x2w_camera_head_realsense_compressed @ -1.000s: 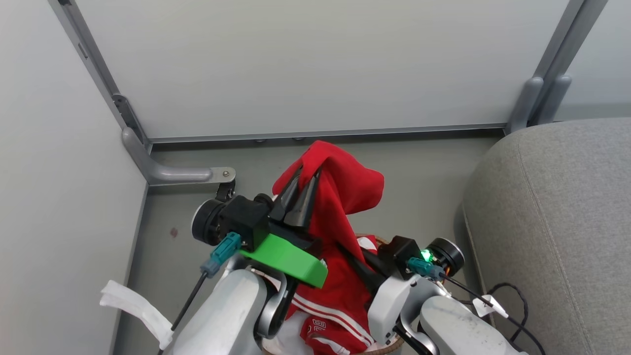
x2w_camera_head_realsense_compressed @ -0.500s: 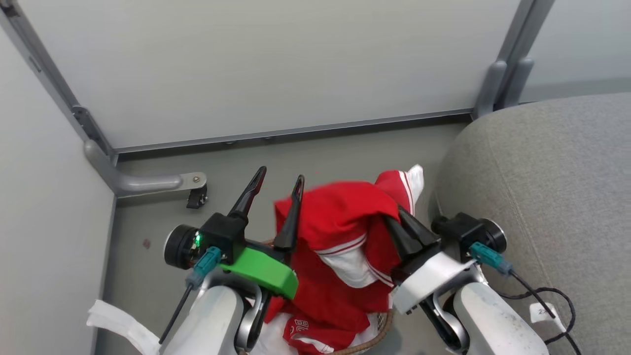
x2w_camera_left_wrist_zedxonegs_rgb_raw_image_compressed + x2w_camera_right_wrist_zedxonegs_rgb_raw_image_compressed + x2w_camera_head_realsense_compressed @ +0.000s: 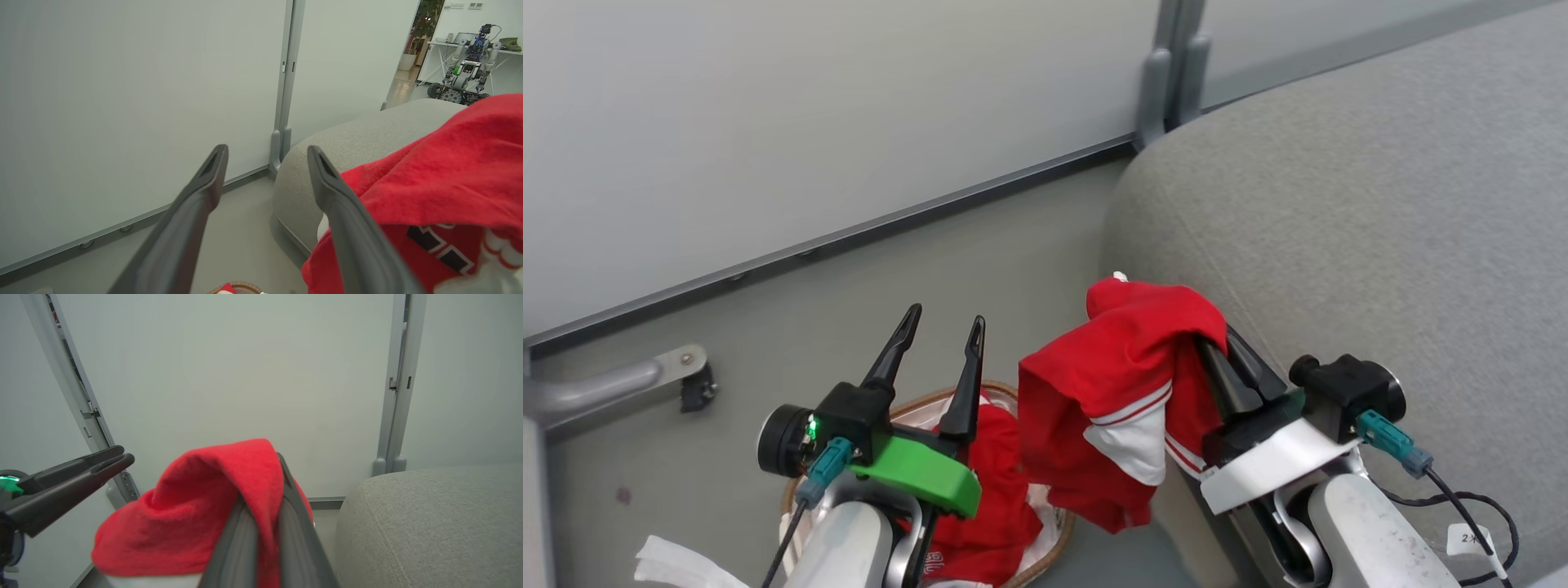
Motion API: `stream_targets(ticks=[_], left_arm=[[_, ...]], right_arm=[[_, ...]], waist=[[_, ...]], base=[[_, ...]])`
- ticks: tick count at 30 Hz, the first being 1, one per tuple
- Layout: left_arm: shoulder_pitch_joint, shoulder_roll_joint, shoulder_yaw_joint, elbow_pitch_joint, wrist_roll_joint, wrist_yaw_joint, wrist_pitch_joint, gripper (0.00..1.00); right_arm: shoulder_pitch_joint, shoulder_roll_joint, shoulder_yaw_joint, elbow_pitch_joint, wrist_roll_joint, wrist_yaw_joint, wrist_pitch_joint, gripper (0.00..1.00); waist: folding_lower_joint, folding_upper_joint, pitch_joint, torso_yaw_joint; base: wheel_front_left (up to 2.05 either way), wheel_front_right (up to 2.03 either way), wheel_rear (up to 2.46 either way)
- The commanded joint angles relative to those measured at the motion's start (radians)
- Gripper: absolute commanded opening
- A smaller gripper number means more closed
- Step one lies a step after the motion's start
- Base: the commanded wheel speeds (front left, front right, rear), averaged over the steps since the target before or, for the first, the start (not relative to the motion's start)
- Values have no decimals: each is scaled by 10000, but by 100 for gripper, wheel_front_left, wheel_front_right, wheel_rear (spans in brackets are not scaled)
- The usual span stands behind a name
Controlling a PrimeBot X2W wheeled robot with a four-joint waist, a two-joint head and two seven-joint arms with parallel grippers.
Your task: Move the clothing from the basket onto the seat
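My right gripper (image 3: 1213, 343) is shut on a fold of red clothing (image 3: 1123, 384) with a white panel, which hangs in the air beside the rounded corner of the grey seat (image 3: 1380, 204). In the right wrist view the cloth (image 3: 212, 498) drapes over the shut right gripper (image 3: 263, 486). My left gripper (image 3: 944, 317) stands open and empty above the basket (image 3: 931, 398), where more red clothing (image 3: 988, 490) lies. In the left wrist view the open left gripper (image 3: 266, 149) has the hanging garment (image 3: 441, 175) to its right, with the seat (image 3: 327, 151) behind.
Pale partition panels with grey posts (image 3: 1168, 73) stand close behind the basket and seat. A metal foot (image 3: 605, 388) lies on the floor at the left. A strip of white tape on my left arm's cable sticks out at the bottom left. My right arm's black cable (image 3: 1462, 506) hangs in front of the seat.
My left gripper has opened and let go of the red garment. The right gripper has lifted the garment toward the seat. The camera has turned right.
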Motion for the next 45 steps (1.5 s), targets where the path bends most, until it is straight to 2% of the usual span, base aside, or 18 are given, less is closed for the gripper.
stream_targets(ticks=[1,4,10,13,16,22,26,30,32,37,39,41,45], left_arm=[[142,35,21,-33,49,-71,8,100],[196,36,30,-17,105,-115,8,100],[-354,50,-582,287,-313,-236,8,100],[-560,53,-878,436,-389,-255,8,100],[-785,49,-1044,500,-237,-286,8,100],[-1023,103,-911,521,38,-304,8,100],[-1110,300,-693,377,286,-314,8,100],[-1556,496,-733,166,488,-325,8,100],[-1792,593,-795,124,540,-329,8,100],[-2390,734,-1152,67,435,-337,8,100],[-2605,753,-1252,84,348,-338,8,100],[-2746,742,-1215,121,308,-339,8,100],[-2916,676,-1167,145,285,-338,8,100]], right_arm=[[131,-21,-55,-120,-152,-8,-24,0],[266,-22,-305,-300,-263,-8,-24,0],[635,-84,-1284,-1175,-593,-8,-24,0],[598,-342,-1641,-1593,-756,-8,-24,0],[132,-800,-1804,-1855,-926,-7,-24,0],[-1693,-2214,-1588,-1591,-1227,-8,-24,0],[-3493,-2951,-1476,-997,-1370,-8,-24,0],[-5516,-3763,-1595,-187,-1650,-10,-24,0],[-6122,-3960,-1713,193,-1906,-10,-22,0],[-7232,-4131,-2254,1761,-2209,-10,-22,0],[-7481,-4228,-2418,2383,-2413,-10,-22,7],[-7481,-4212,-2542,3014,-2604,-10,-22,1],[-6994,-3982,-3261,3928,-2796,-10,-22,0]], waist=[[0,-1,395,-1878],[0,-1,522,-2523],[0,-1,957,-2778],[0,-1,1185,-2823],[0,-1,1458,-2833],[0,-1,2197,-2774],[0,-1,2920,-2704],[0,-1,3966,-1978],[0,-1,4370,-1721],[0,-1,5231,-1096],[0,-1,5511,-878],[0,-1,5704,-709],[0,-1,5937,-503]], base=[[0,0,0],[0,0,0],[0,0,0],[0,0,0],[0,0,0],[0,0,0],[0,0,0],[0,0,0],[0,0,0],[0,0,0],[0,0,0],[0,0,0],[0,0,0]])
